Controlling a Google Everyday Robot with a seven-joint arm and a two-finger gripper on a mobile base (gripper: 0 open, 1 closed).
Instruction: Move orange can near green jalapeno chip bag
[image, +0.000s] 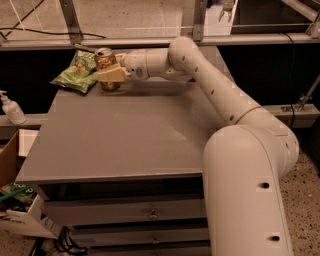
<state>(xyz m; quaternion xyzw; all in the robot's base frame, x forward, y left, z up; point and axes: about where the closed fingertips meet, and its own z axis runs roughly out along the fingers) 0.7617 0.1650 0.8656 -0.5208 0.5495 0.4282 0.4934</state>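
The orange can (105, 59) stands upright at the far left corner of the grey table (125, 135), its silver top showing. The green jalapeno chip bag (76, 73) lies flat and crinkled just left of the can, almost touching it. My gripper (108, 74) reaches in from the right, and its cream fingers (111, 75) are spread open around the can's middle, hiding part of its body. The can's base rests at the table surface.
A white pump bottle (11, 108) stands on a ledge to the left of the table. A cardboard box (15, 200) sits on the floor at lower left. Drawers (150, 215) run under the table. A metal rail (150, 41) runs behind the table.
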